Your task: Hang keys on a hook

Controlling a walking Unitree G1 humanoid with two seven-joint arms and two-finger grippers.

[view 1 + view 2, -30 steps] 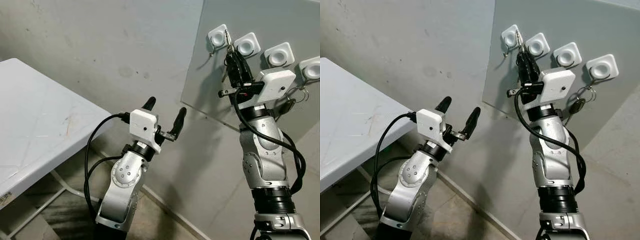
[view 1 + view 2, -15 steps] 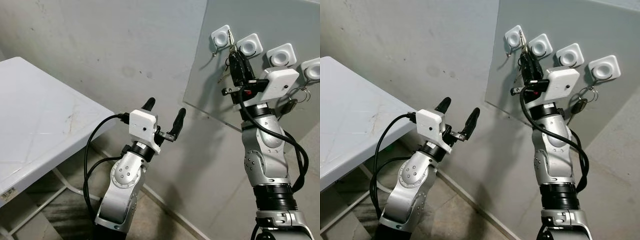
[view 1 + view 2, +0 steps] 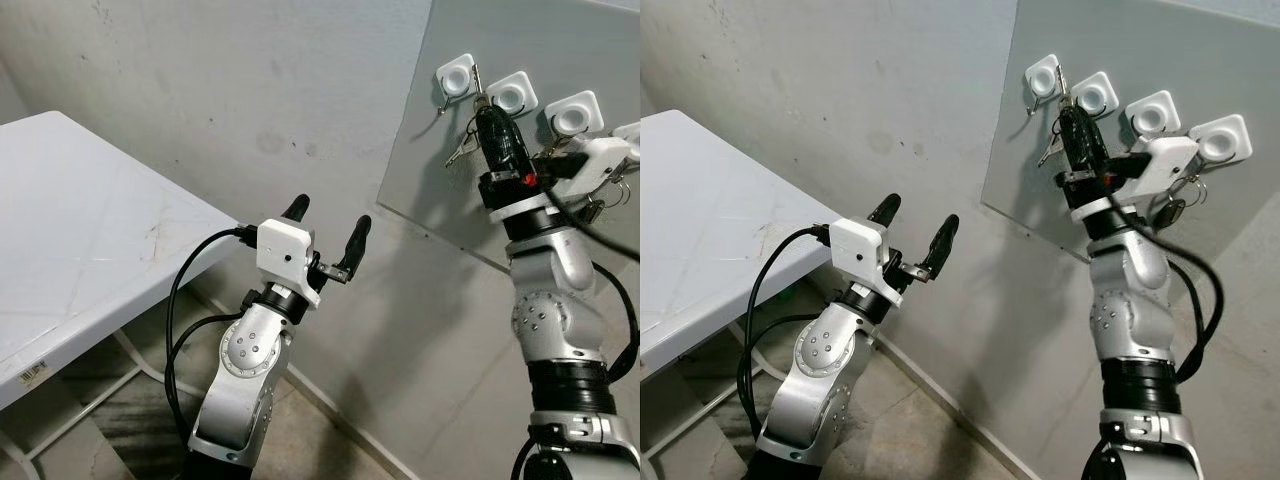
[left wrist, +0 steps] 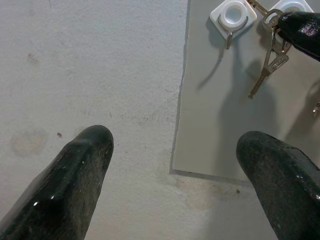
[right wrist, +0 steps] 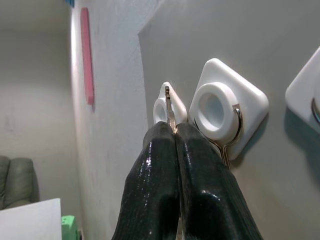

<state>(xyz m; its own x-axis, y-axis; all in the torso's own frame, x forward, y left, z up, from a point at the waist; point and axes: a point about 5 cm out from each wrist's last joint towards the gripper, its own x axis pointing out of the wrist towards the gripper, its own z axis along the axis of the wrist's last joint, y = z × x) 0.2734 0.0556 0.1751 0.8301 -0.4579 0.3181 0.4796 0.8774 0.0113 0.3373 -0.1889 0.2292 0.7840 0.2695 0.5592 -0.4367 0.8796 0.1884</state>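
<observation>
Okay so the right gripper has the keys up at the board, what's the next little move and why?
Probably ease the right gripper toward the leftmost hook and lower the ring over its tip. It is shut on the keys, one of which pokes up between the first two hooks, on neither. The left gripper hangs open, idle.

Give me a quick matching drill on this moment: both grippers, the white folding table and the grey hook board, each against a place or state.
1. right gripper
2. left gripper
3. white folding table
4. grey hook board

A. open, holding nothing
B. on the robot's left, against the wall
C. shut on silver keys, raised at the white hooks
D. mounted on the wall

Pairs: 1-C, 2-A, 3-B, 4-D
</observation>
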